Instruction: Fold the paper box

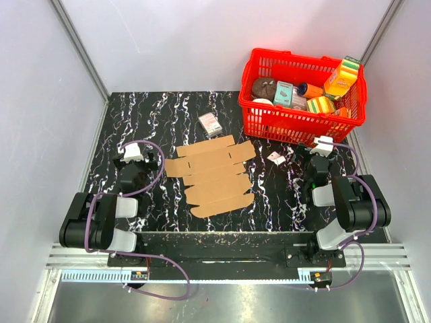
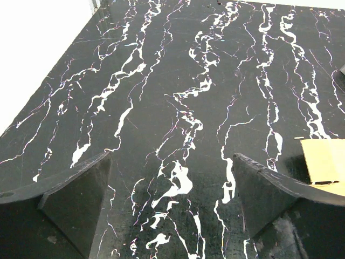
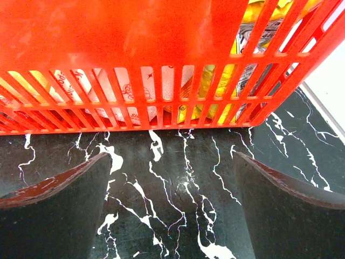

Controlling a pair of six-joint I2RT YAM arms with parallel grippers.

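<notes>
The paper box [image 1: 212, 175] lies flat as an unfolded brown die-cut sheet in the middle of the black marble table. One corner of it shows at the right edge of the left wrist view [image 2: 326, 164]. My left gripper [image 1: 133, 163] rests left of the sheet; in its wrist view [image 2: 171, 162] it is open and empty over bare table. My right gripper [image 1: 318, 165] rests right of the sheet; in its wrist view [image 3: 172, 159] it is open and empty, facing the basket's wall.
A red plastic basket [image 1: 269, 124] with several printed grocery packs stands at the back right; its wall fills the upper half of the right wrist view [image 3: 161, 65]. A small white-and-pink carton [image 1: 211, 124] lies behind the sheet. A small white card [image 1: 277, 158] lies near the basket.
</notes>
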